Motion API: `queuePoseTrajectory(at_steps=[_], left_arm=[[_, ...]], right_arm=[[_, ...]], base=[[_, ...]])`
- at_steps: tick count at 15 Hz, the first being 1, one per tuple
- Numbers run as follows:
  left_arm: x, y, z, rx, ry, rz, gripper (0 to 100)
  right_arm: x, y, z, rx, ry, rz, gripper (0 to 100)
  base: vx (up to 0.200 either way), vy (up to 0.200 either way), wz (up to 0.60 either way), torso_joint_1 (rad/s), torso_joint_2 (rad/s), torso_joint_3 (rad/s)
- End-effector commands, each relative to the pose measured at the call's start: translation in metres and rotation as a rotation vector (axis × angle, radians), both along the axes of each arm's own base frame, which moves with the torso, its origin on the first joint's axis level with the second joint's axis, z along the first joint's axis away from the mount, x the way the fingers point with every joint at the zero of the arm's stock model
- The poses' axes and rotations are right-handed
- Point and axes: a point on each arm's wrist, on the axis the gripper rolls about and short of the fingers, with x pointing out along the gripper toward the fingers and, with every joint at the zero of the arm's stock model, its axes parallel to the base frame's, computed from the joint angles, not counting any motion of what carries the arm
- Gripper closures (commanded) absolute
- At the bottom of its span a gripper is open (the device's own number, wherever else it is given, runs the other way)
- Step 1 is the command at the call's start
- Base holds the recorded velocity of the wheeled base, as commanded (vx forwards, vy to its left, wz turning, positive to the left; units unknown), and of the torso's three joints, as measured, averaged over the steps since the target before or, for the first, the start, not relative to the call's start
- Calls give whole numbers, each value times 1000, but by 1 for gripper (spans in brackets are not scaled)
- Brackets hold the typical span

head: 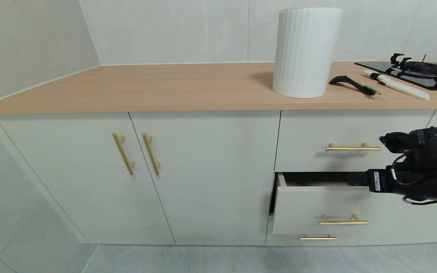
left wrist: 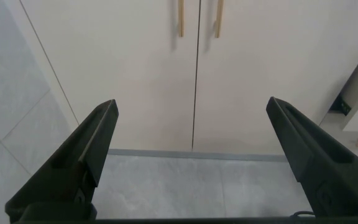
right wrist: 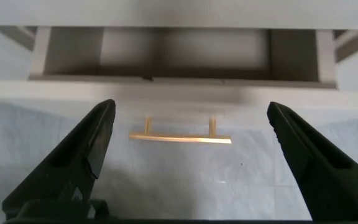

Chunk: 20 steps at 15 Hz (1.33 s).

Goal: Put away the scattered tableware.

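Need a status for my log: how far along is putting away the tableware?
Done: the middle drawer is pulled open. In hand: nothing; the right gripper is open by that drawer, the left gripper open facing the cabinet doors. Left: the black-handled brush and white utensil lie on the counter.

Pale grey tiled walls (head: 165, 30) meet in a corner at left. Wooden countertop (head: 146, 87) runs along them, black gas hob (head: 419, 70) set in at far right. Below, a pair of off-white cabinet doors (head: 89, 178) with brass bar handles (head: 123, 153). Right of them, stacked drawers: top drawer (head: 305, 131) shut, middle drawer (head: 305, 204) pulled out. Grey tiled floor (head: 203, 259).
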Motion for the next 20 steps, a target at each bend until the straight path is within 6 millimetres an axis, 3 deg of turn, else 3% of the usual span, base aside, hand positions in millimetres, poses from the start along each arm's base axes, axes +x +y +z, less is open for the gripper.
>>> queuePoseTrajectory(at_steps=[1,3,10,15,20], left_arm=[[0,0,0,-1,0,0,0],[0,0,0,0,0,0,0],[0,0,0,-1,0,0,0],[0,0,0,0,0,0,0],[0,0,0,0,0,0,0]], right_arm=[[17,1,-23,-4,48,-3,0],[31,1,-41,-24,23,-46,0],[44,4,-59,-29,4,-47,0],[49,10,-69,-29,-7,-34,0],[42,9,-64,-34,-5,-31,0]], base=[[0,0,0,0,0,0],[0,0,0,0,0,0],[0,0,0,0,0,0],[0,0,0,0,0,0],[0,0,0,0,0,0]])
